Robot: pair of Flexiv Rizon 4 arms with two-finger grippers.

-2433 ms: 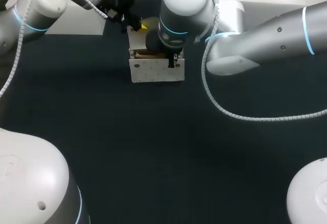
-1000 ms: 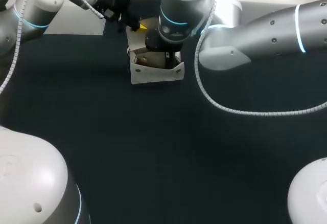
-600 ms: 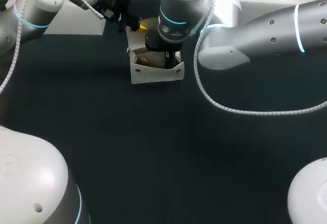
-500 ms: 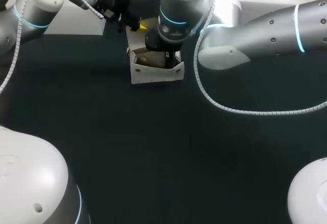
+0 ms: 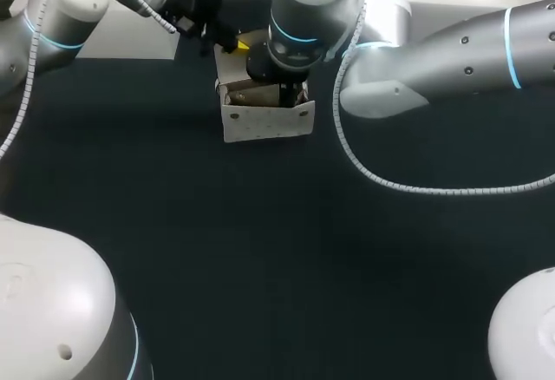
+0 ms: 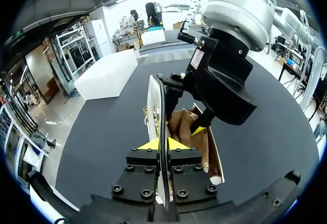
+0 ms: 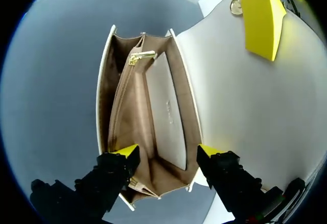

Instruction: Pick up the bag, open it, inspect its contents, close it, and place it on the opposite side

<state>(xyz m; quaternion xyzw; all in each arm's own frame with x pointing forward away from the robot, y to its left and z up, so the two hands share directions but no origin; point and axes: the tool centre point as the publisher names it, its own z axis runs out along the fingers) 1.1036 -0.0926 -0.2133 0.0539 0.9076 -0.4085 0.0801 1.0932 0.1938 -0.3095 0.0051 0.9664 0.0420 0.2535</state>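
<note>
L end effector (image 6: 162,143) pinching bag flap (image 6: 153,100), R end effector (image 7: 167,155) open

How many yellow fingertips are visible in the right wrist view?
3. Two are the right gripper's, over the open bag; one, the left gripper's, lies on the raised flap, its partner hidden behind.

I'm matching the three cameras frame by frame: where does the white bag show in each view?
Head view: bag at the far middle of the table, beneath the right arm.
Left wrist view: just ahead of the left hand, which pinches its raised flap edge-on.
Right wrist view: open-mouthed, straight below the open right hand.
Shared landmark: the raised flap with a yellow fingertip on it.
</note>
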